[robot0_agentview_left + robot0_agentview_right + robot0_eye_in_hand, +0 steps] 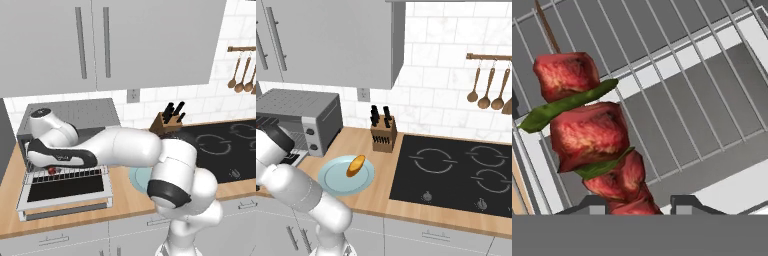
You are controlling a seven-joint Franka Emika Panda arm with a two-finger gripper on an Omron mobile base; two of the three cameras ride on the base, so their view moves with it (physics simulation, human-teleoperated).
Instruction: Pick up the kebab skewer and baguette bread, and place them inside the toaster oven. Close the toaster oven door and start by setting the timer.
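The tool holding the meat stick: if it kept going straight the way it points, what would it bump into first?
Probably the wire rack of the toaster oven. The tool is shut on the kebab skewer, which points at the rack, so the skewer would likely touch first. Depth is hard to judge.

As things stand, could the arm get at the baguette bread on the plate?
Probably not yet: the jaws are shut on the kebab skewer over the toaster oven rack. The baguette bread lies uncovered on the plate, so the way looks free once the skewer is released.
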